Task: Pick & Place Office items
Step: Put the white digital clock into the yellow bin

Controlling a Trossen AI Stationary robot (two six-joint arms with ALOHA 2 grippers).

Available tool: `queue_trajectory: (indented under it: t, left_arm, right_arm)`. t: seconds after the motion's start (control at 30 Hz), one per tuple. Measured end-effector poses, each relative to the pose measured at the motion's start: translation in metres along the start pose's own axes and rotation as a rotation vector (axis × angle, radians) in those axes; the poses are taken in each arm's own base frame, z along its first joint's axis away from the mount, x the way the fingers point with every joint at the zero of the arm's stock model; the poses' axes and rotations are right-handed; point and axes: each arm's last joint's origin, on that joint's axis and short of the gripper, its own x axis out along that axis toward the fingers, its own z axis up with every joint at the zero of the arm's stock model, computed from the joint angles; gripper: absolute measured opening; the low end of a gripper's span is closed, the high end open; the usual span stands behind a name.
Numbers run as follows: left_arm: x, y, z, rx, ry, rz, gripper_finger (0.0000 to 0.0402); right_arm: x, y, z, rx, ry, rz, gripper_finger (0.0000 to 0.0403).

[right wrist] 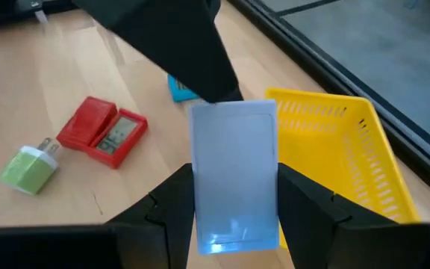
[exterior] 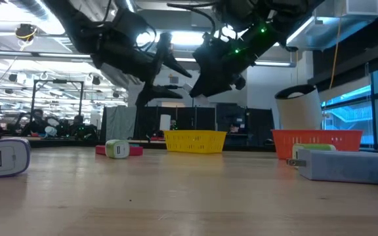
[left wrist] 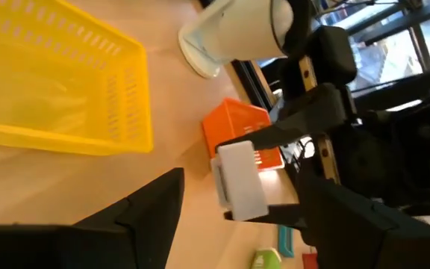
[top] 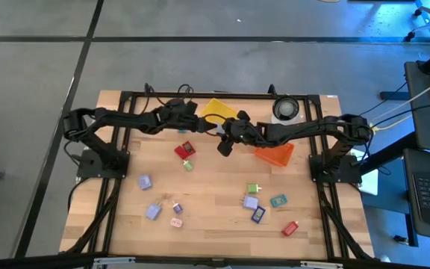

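High view: the yellow bin (top: 216, 109) and the orange bin (top: 275, 154) sit at the far middle of the wooden table (top: 215, 179); their contents cannot be told. The right gripper (right wrist: 234, 217) is clamped on a white block (right wrist: 234, 175), held in the air between the bins; the left gripper (left wrist: 237, 205) is spread wide, just beside that block. A red piece (right wrist: 101, 131) and a green piece (right wrist: 28, 167) lie close below; other small pieces are scattered nearer. The low view shows a lit workshop behind.
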Motion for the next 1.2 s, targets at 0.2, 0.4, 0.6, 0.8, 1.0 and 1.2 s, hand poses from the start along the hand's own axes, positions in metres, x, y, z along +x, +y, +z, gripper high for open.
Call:
queue_trajectory:
  t: [0.2, 0.4, 0.6, 0.8, 1.0, 1.2]
  left_arm:
    - [0.007, -0.005, 0.005, 0.005, -0.007, -0.011, 0.0257]
    - [0.013, -0.004, 0.005, -0.011, 0.022, -0.018, 0.0256]
    - [0.02, 0.004, -0.001, -0.076, 0.095, -0.016, 0.0255]
    - [0.023, 0.007, -0.003, -0.08, 0.106, -0.016, 0.0231]
    - [0.022, 0.008, -0.001, -0.082, 0.09, -0.008, 0.0177]
    - [0.023, 0.008, -0.001, -0.056, 0.089, -0.016, 0.0125]
  right_arm:
    - [0.0, 0.0, 0.0, 0.0, 0.002, 0.0, 0.0162]
    - [0.001, -0.002, 0.001, 0.004, 0.0, -0.005, 0.0162]
    - [0.001, -0.002, 0.001, -0.004, -0.001, -0.004, 0.0162]
    - [0.001, -0.002, 0.001, -0.015, -0.001, -0.003, 0.0162]
    - [0.001, -0.002, 0.001, -0.016, 0.0, 0.0, 0.0165]
    - [0.001, -0.002, 0.0, -0.017, 0.002, 0.001, 0.0172]
